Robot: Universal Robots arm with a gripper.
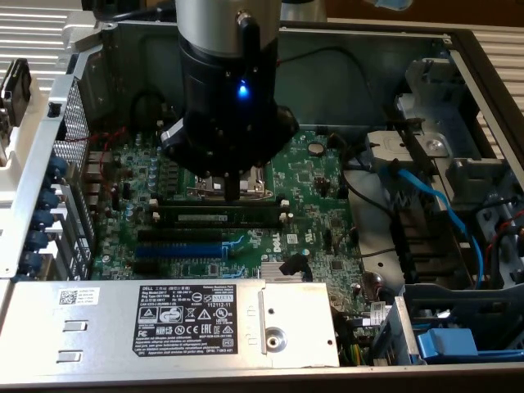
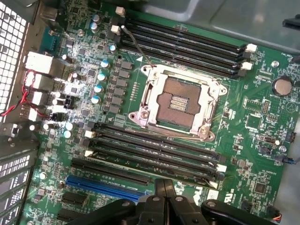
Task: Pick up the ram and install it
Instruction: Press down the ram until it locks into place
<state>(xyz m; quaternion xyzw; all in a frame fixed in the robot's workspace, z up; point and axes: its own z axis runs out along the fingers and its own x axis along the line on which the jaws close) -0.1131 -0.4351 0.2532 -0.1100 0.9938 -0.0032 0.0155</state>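
We find the ram [image 1: 219, 214], a light, stiff, fragile stick best held by its long edges, lying in a memory slot [image 2: 154, 151] beside the CPU socket [image 2: 178, 104]; the jaws are shut on nothing.

The arm [image 1: 225, 90] hides most of the CPU socket [image 1: 233, 182] in the exterior view, the gripper [image 2: 161, 206] is cut off in the wrist view, and the PSU label [image 1: 196, 315] print's too tiny to read.
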